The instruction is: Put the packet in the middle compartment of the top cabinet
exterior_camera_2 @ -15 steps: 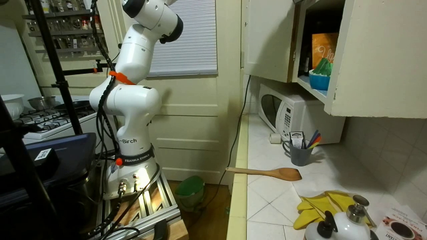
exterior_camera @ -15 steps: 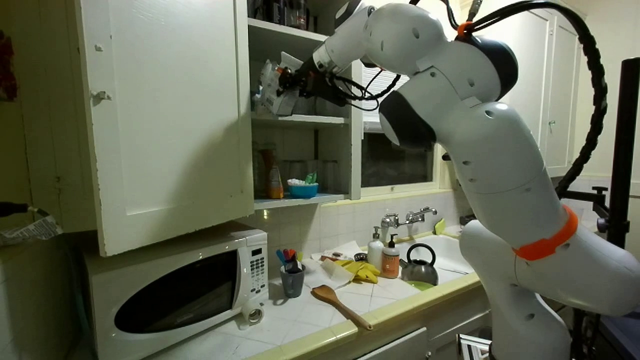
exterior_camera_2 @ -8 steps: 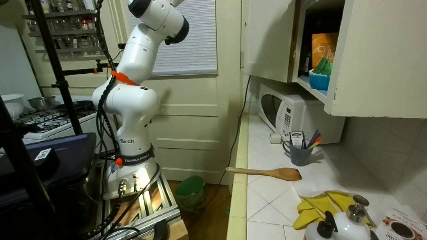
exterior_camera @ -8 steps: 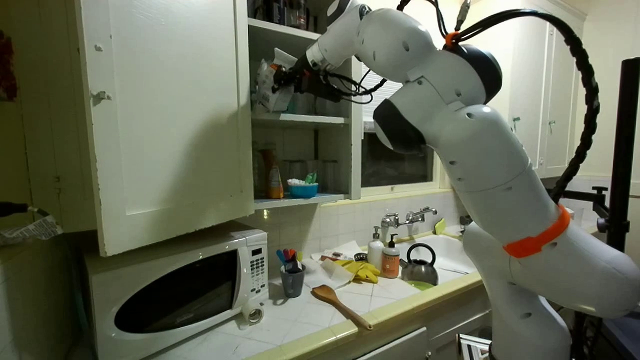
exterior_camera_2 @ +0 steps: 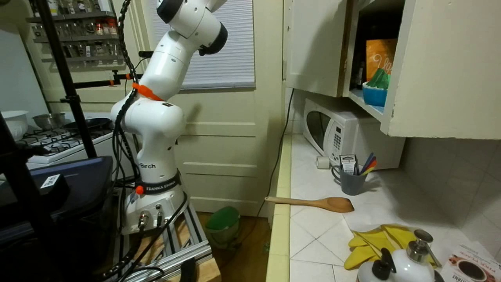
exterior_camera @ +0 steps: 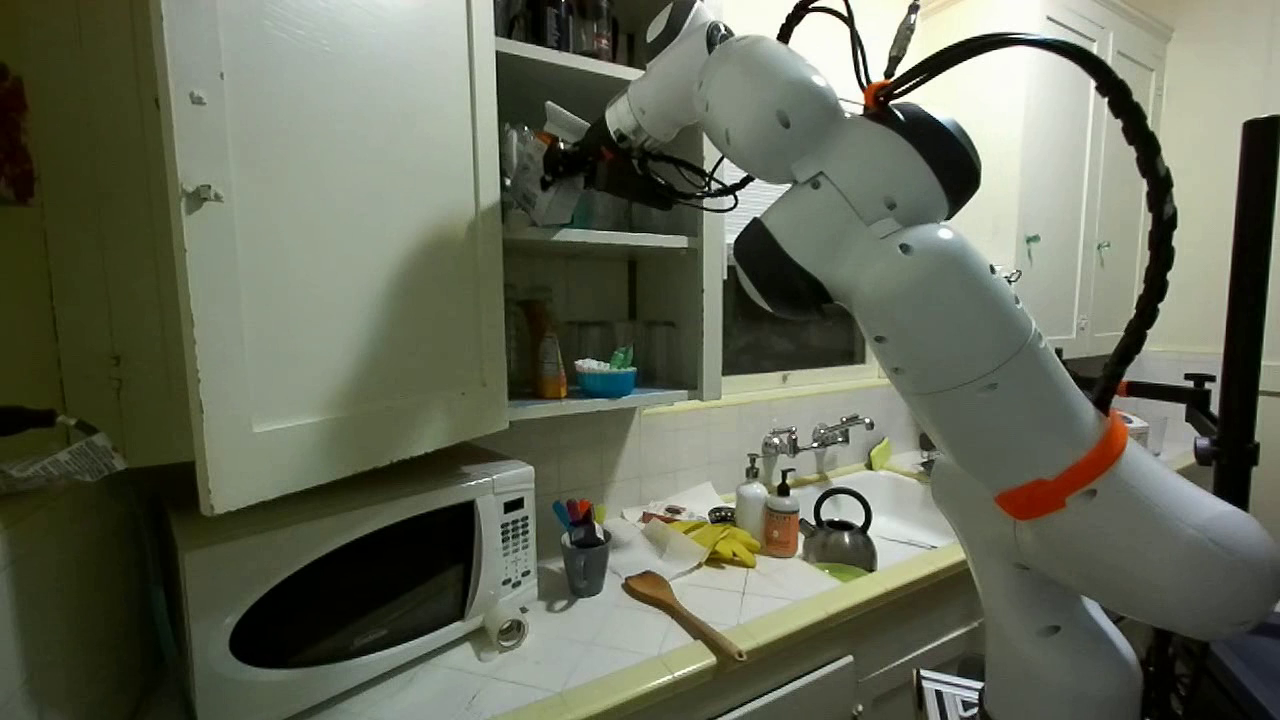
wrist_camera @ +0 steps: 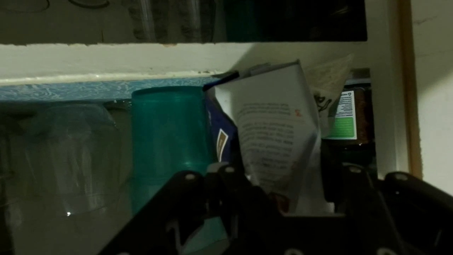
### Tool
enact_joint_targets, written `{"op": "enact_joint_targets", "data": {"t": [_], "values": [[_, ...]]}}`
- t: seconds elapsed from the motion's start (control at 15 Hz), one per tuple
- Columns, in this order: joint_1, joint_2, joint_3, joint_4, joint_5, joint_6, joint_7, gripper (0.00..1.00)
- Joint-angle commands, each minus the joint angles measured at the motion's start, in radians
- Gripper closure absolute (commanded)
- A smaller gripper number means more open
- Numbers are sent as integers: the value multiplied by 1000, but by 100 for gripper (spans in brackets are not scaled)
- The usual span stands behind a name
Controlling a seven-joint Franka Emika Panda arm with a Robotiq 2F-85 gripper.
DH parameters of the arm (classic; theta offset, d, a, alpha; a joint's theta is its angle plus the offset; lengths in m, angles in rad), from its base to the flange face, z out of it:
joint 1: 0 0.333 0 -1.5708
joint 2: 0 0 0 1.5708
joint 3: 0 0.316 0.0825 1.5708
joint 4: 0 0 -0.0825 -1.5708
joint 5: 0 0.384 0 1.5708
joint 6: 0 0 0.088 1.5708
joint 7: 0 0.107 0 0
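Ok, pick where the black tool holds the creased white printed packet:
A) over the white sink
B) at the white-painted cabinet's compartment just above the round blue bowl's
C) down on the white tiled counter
B: in an exterior view, the black tool holds the creased white printed packet above the pale painted shelf that lies over the round blue bowl.

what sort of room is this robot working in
Almost certainly a kitchen, probably in a home: there's a microwave on a tiled counter, a white sink and a stove.
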Motion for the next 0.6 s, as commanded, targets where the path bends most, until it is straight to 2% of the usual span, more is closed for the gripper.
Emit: {"op": "enact_joint_targets", "data": {"t": [0.0, 0.53], "values": [[-42, 40, -15, 19, 59, -5, 59, 74], [-73, 75, -18, 11, 116, -2, 59, 74]]}}
